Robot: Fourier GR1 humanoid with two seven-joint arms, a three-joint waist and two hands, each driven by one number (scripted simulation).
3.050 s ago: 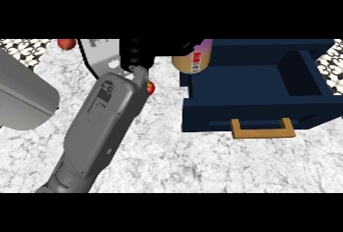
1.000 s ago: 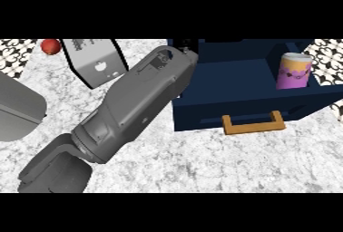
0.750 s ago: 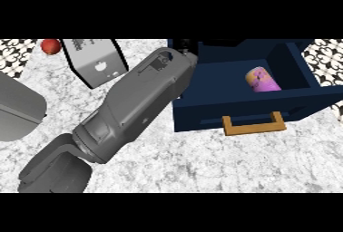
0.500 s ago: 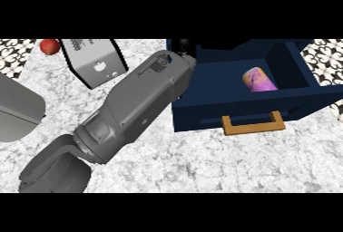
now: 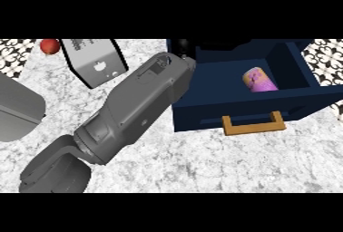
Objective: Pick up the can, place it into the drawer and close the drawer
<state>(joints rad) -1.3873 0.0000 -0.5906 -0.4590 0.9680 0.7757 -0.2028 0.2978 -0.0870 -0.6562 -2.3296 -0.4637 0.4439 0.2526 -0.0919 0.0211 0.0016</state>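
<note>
Inside drawer [image 5: 201, 113], can [image 5: 259, 80] apart from hand [image 5: 183, 45]

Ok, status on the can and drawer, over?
Right hand at drawer's back-left corner, off the can. Can on its side inside drawer. Drawer open, handle untouched. Forearm beside its left wall.

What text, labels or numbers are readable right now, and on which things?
Nothing legible.
On the can in the drawer: pink and yellow label, print too blurred to read.
On the grey panel, upper left: dark marks near its top edge, too small to read.
</note>
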